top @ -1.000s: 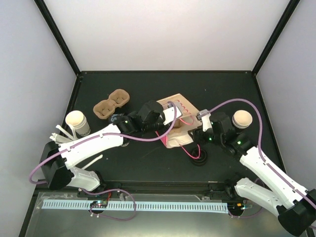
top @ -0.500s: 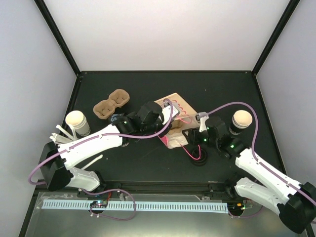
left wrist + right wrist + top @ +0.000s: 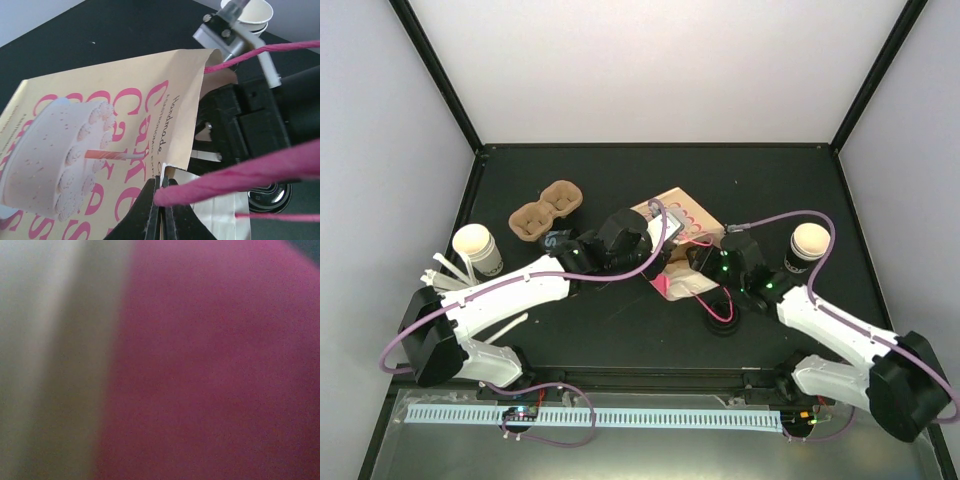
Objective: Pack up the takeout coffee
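Observation:
A paper bag [image 3: 678,218] with pink print and pink cord handles lies at the table's centre. My left gripper [image 3: 164,189] is shut on the bag's upper rim beside a pink handle [image 3: 240,175] and holds the mouth apart. My right gripper [image 3: 692,265] pokes into that mouth from the right, and its black body [image 3: 250,120] shows in the left wrist view. The right wrist view is only a pink and grey blur, with no fingers visible. One takeout coffee cup [image 3: 476,247] stands far left, another [image 3: 810,243] far right. The brown pulp tray [image 3: 547,211] sits empty at the back left.
A black round lid [image 3: 723,321] lies in front of the bag, with a pink handle loop over it. White sticks [image 3: 445,272] lie beside the left cup. Black frame posts rise at the table's back corners.
My right arm has swung left, away from the right cup, and pushed its gripper into the bag's mouth. The left gripper kept its pinch on the rim and barely moved.

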{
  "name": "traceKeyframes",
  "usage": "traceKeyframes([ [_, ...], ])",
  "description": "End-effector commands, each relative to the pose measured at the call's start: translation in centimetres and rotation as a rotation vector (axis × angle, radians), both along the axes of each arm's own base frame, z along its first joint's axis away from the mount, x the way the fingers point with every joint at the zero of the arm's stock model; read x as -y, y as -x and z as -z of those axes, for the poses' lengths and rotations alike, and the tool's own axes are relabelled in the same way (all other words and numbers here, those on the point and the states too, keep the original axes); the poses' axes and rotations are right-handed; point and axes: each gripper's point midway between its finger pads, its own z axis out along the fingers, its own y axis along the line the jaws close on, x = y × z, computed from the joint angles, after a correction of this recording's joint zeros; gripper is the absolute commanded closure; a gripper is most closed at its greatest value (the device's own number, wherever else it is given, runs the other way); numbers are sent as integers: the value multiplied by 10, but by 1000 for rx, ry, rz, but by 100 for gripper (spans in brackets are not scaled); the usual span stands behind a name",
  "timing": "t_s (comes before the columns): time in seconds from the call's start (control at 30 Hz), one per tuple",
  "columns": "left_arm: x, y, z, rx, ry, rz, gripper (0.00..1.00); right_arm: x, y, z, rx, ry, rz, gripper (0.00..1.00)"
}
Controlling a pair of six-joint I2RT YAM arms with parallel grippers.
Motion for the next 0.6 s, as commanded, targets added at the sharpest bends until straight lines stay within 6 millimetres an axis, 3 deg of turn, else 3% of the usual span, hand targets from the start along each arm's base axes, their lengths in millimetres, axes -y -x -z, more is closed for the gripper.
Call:
traceKeyframes([
  [0.0,5,1,-25,23,94,4,98,-12,-17,-7,-19,-80,61,41],
  [0.13,4,-1,-25,30,92,-2,98,-17,-19,2,-42,-71,49,59],
  [0.27,-3,-10,-19,38,56,-54,98,-11,-18,-4,-24,-41,57,86],
  [0.57,-21,-38,-24,21,44,-145,99,13,-7,-53,96,6,66,99],
])
